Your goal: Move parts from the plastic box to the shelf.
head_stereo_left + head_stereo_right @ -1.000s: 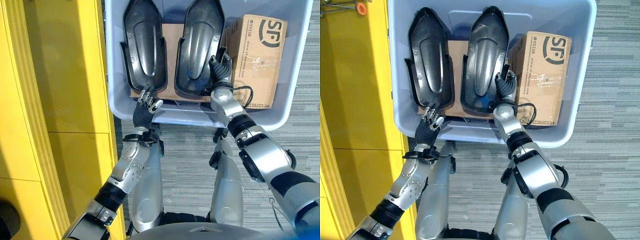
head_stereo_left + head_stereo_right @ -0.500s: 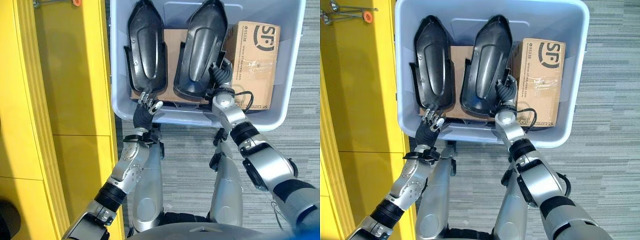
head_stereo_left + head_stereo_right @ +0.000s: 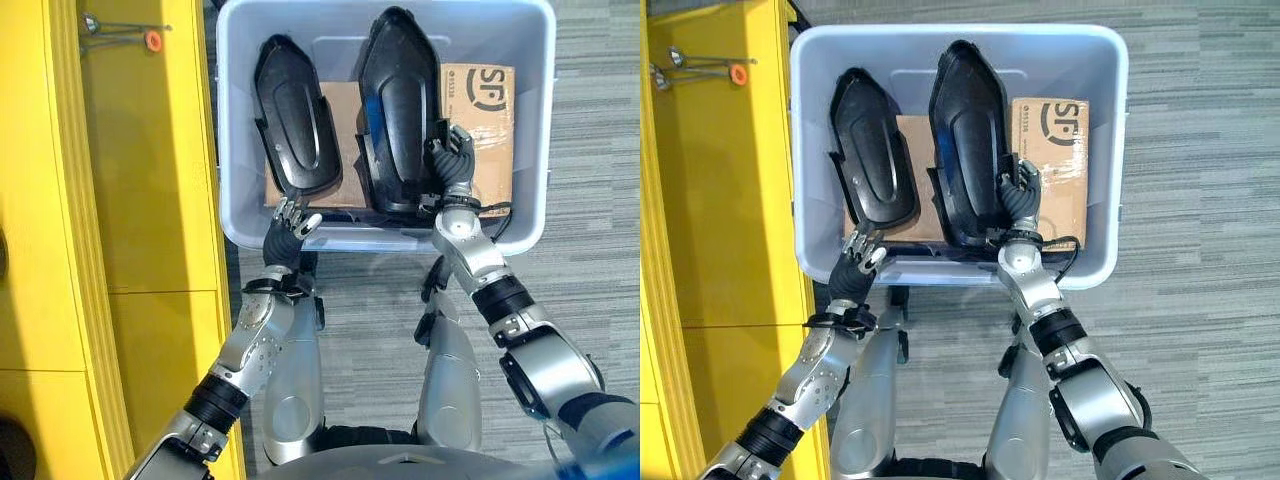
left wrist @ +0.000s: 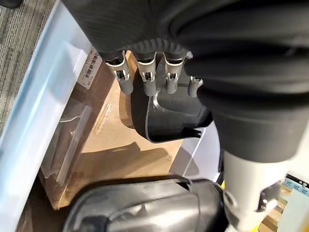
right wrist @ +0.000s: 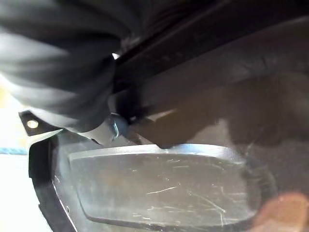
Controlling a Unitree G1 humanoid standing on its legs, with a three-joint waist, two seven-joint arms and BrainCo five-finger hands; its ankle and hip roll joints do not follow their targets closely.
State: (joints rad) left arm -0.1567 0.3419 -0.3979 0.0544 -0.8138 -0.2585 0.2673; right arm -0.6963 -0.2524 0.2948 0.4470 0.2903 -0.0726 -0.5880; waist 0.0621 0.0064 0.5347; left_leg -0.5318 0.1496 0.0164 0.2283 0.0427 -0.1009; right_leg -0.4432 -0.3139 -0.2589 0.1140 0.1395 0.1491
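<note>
The right hand [image 3: 1018,195] has its fingers tucked behind the rim of the tall black moulded plastic shell [image 3: 968,130] beside it, so its grip cannot be read. That shell hides part of the brown cardboard carton [image 3: 1055,150].

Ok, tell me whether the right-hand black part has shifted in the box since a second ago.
Yes. The right black part, held by the right robot hand, has tilted up and now overlaps the cardboard box edge, unlike the left black part.
</note>
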